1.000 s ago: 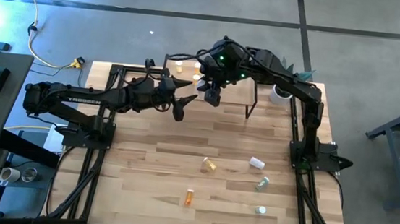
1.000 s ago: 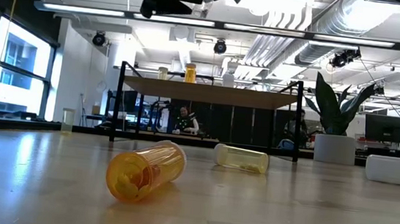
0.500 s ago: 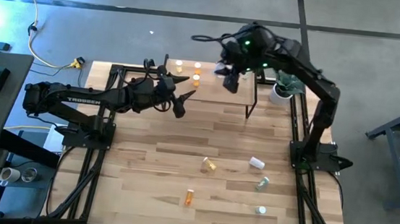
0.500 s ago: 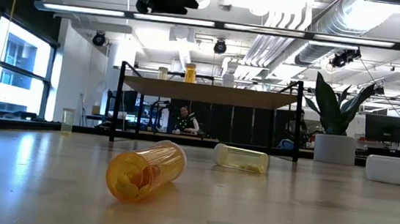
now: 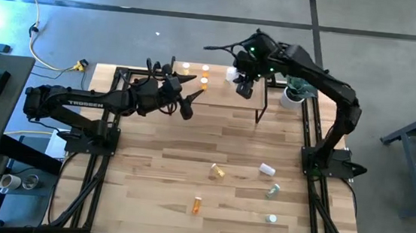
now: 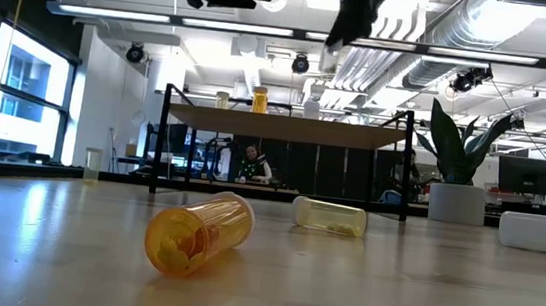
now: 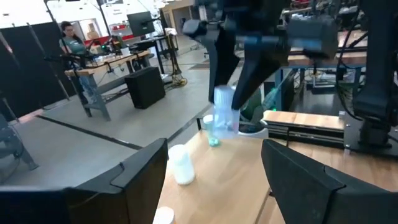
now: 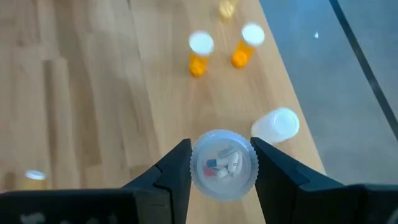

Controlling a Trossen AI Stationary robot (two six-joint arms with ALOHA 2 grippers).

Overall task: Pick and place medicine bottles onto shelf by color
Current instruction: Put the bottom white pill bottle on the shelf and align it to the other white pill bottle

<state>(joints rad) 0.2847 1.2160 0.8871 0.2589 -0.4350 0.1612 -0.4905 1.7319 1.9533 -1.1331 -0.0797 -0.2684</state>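
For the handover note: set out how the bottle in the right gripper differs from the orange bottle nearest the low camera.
The clear bottle hangs upright in the right gripper above the shelf; the orange bottle lies on its side on the table. The clear bottle is pale and see-through, the orange bottle amber. Both hold pills.

Reading "TROSSEN" in white capitals along the left arm (image 5: 80,105), high view only. Finding no other legible text: bottles, shelf, table and room signage showing nothing readable in any view.
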